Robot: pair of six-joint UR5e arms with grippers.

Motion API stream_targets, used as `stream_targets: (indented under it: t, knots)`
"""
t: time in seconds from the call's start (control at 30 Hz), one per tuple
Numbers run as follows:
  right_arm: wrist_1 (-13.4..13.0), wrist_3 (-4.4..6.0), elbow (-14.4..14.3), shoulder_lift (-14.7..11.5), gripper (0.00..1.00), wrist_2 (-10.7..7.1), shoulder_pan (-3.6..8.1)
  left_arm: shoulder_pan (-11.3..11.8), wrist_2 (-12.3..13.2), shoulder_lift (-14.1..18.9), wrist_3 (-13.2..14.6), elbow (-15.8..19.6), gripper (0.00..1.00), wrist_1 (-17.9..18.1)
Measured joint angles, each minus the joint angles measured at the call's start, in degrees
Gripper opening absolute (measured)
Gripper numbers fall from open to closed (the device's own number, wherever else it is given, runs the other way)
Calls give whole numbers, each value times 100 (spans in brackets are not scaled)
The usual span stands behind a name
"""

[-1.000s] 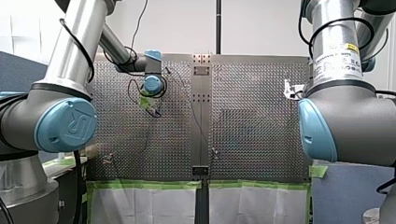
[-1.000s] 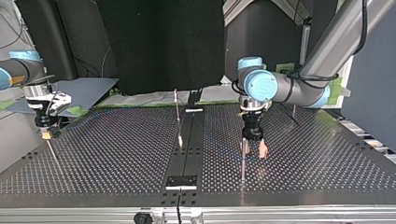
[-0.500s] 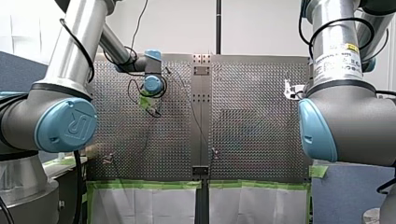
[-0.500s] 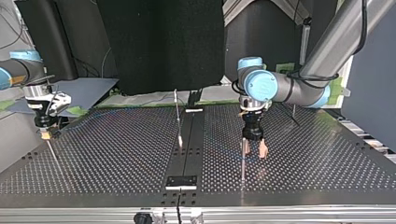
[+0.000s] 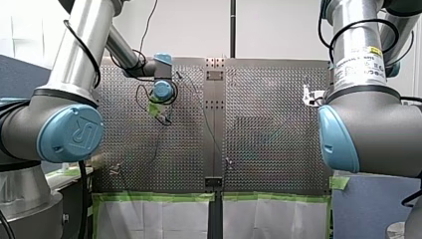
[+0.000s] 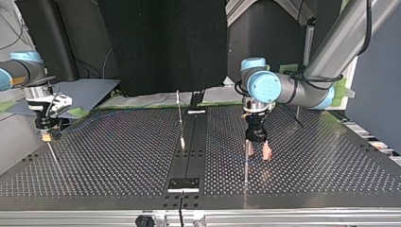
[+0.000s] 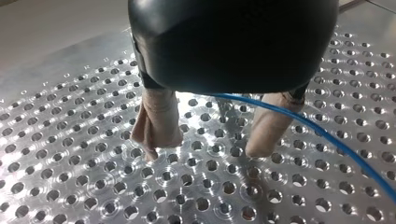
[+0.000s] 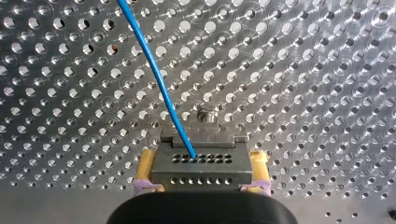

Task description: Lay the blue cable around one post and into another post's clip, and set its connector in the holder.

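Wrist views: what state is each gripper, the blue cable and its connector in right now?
My left gripper, open, its beige-padded fingers apart over the perforated metal table.
Thin blue cable, not pinched, running past one finger of my left gripper.
My right gripper, shut on the connector, a yellow pad on each side.
Dark grey metal block connector, gripped, with the blue cable leaving its top face.

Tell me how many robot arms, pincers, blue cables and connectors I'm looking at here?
Robot arms: 2, my left arm and my right arm
Pincers: 2, the left pincer and the right pincer
Blue cables: 1, the blue cable
Connectors: 1, the connector, gripped in the right pincer
Total: 6
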State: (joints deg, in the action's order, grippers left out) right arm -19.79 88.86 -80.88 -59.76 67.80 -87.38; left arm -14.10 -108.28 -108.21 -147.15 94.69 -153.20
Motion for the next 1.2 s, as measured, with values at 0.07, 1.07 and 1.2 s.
stream_targets:
  t: [0.07,1.07,1.2]
  knots:
    - [2,0,-6,11,100,-2,-1,1,-2,0,1,0,100,0]
    - [-144,27,2,11,100,-11,-46,4,-96,-1,81,3,100,-45]
    - [-146,27,2,11,100,-12,-59,2,-172,0,84,3,100,-106]
